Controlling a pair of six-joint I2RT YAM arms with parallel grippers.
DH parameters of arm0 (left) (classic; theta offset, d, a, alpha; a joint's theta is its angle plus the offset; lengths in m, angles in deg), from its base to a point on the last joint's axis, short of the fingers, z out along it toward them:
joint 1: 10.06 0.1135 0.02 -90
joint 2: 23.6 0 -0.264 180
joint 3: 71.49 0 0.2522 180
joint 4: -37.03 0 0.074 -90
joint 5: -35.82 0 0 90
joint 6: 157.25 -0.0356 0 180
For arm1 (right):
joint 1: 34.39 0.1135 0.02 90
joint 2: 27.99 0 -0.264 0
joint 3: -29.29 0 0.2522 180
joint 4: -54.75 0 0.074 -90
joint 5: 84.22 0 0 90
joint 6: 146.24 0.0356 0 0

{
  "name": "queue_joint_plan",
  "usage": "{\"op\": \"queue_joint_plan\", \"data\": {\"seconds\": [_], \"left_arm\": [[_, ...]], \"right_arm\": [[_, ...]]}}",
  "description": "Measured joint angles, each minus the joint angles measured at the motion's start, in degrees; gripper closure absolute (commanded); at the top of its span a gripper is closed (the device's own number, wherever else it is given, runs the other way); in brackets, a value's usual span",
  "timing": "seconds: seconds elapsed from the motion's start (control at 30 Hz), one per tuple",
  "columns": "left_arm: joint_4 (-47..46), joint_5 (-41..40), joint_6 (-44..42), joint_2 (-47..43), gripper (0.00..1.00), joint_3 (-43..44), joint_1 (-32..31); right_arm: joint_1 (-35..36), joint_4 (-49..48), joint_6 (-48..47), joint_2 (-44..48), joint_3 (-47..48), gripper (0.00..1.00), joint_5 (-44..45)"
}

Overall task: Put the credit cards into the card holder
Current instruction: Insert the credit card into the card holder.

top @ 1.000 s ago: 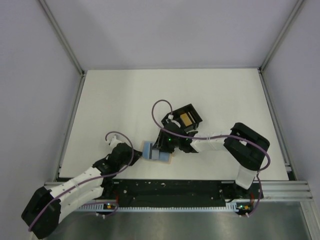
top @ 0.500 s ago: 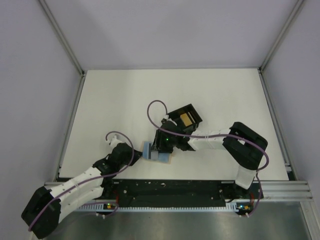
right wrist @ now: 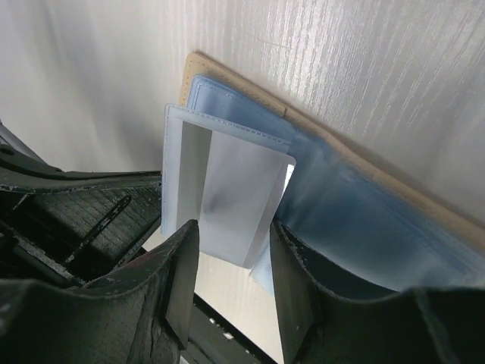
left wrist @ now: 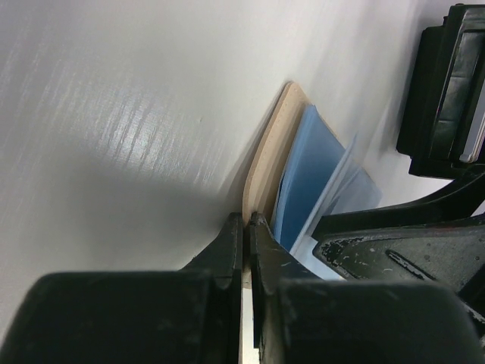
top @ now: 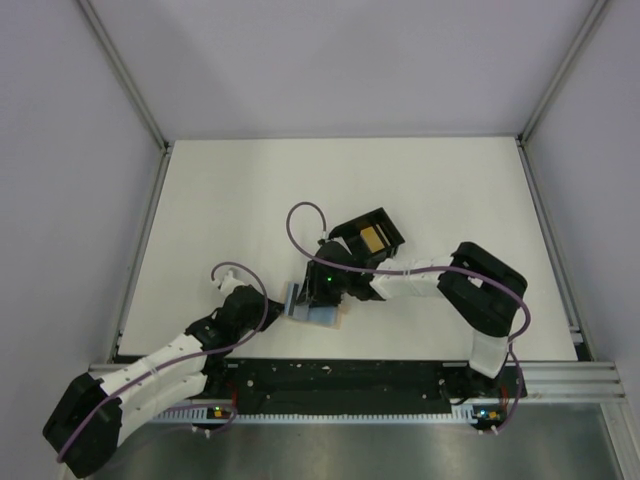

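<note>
The tan card holder (left wrist: pixel 267 155) lies open on the table with its light blue lining (left wrist: pixel 303 174) upward; it also shows in the top view (top: pixel 327 317). My left gripper (left wrist: pixel 246 221) is shut on the holder's tan edge, low in the top view (top: pixel 283 303). My right gripper (right wrist: pixel 235 227) has its jaws part open, one finger over a pale card (right wrist: pixel 239 182) and the other at the card's right edge. The card's far end sits in the holder's clear pocket (right wrist: pixel 178 152). From above, the right gripper (top: pixel 312 292) is over the holder. A yellow-orange card (top: pixel 371 238) lies in the black tray.
The black square tray (top: pixel 385 222) stands just behind the right wrist and shows at the right edge of the left wrist view (left wrist: pixel 447 83). The two grippers are very close together near the table's front edge. Metal rails border the table.
My right gripper has moved left with the pale card, closer to the left gripper and further over the holder. The left arm has held still.
</note>
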Motion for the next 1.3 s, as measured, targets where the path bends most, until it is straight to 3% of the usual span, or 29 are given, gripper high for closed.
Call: {"op": "queue_joint_plan", "data": {"seconds": [0.07,0.37,0.57,0.77,0.87,0.97,1.13,1.3], "left_arm": [[0.0,0.0,0.0,0.0,1.0,0.0,0.0],[0.0,0.0,-0.02,0.0,1.0,0.0,0.0],[0.48,-0.04,0.0,-0.11,1.0,0.2,-0.02],[5.49,-1.46,-0.9,-0.15,1.0,2.73,-0.07],[8.11,-3.28,-1.51,0.66,1.0,4.46,-0.07],[9.2,-4.83,-1.7,1.81,1.0,5.46,-0.07],[9.46,-5.95,-1.73,4.7,1.0,6.95,0.28],[6.27,-5.44,-1.7,9.14,1.0,8.17,2.01]], "right_arm": [[0.31,-0.39,-0.02,-0.22,-0.04,0.69,-0.44],[0.42,-2.4,-0.22,-0.22,-1.36,0.68,-0.68],[0.72,-1.09,-2.62,1.33,-1.64,0.52,0.98],[0.17,7.54,-11.82,13.0,-1.6,0.3,8.26],[-2.54,10.34,-16.15,18.62,-0.61,0.3,9.55],[-11.37,12.63,-20.0,19.34,2.69,0.29,9.35],[-20.13,16.04,-26.08,13.97,7.41,0.3,6.97],[-22.73,18.71,-30.56,6.16,11.41,0.29,1.03]]}}
